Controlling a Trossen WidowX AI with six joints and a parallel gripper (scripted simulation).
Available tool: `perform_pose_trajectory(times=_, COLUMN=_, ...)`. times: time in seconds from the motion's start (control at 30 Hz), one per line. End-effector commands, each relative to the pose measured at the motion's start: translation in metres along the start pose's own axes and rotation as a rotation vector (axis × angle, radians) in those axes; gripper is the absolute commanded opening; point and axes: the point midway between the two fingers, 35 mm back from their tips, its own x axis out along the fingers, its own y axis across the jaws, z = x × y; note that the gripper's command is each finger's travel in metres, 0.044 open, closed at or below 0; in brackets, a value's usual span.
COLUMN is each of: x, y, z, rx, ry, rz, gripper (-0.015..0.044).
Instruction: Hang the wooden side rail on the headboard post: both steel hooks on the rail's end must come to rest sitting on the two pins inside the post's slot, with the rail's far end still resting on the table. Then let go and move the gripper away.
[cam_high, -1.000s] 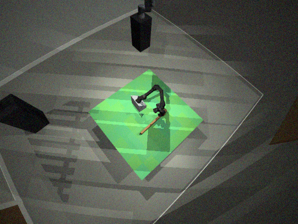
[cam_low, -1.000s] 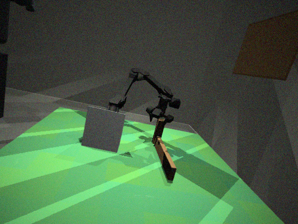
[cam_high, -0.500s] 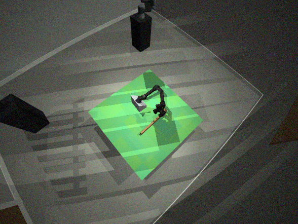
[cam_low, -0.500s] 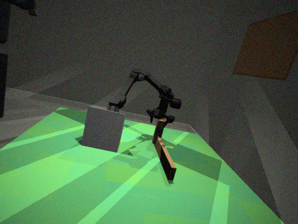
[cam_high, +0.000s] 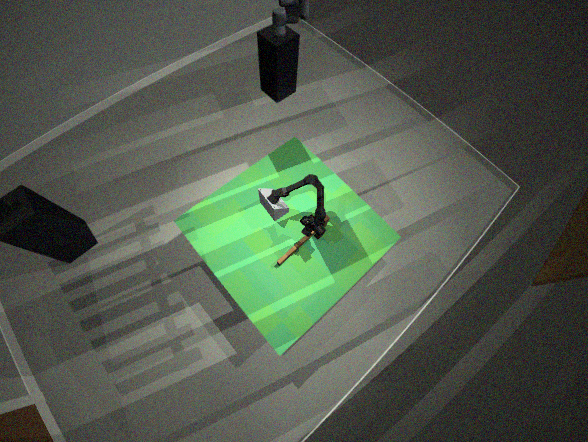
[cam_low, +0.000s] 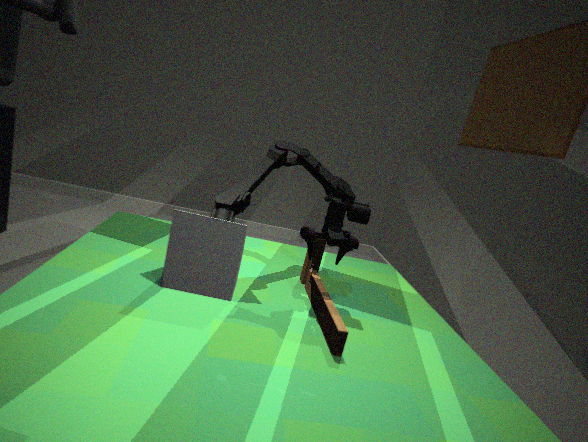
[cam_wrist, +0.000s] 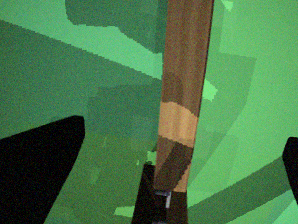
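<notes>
The wooden side rail (cam_high: 289, 254) (cam_low: 327, 310) (cam_wrist: 184, 55) stands on its narrow edge, its near end low at the table in the exterior view. Its other end meets the dark headboard post (cam_low: 316, 254) (cam_wrist: 175, 209). In the wrist view a small bit of bright steel (cam_wrist: 168, 198) shows where the rail's end meets the post; whether both hooks sit on the pins cannot be told. My gripper (cam_high: 313, 228) (cam_low: 325, 256) (cam_wrist: 186, 137) is wide open and empty. It is above the post end of the rail, with one finger on each side of the rail in the wrist view.
A grey box-shaped block (cam_high: 272, 209) (cam_low: 205, 255) stands beside the post, with the arm's base at its top. The patterned green table top (cam_high: 280, 320) (cam_low: 190, 400) carries everything. Dark blocks (cam_high: 278, 65) (cam_high: 47, 225) stand beyond the green area. Strong shadows cross the scene.
</notes>
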Motion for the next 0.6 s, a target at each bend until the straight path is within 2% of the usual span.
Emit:
perform_pose_trajectory(times=0.0, x=0.022, y=0.001, z=0.001, rx=-0.007, ry=-0.004, rz=-0.002, gripper=0.0440)
perform_pose_trajectory(times=0.57, x=0.058, y=0.001, z=0.001, rx=-0.007, ry=-0.003, rz=-0.002, gripper=0.0440)
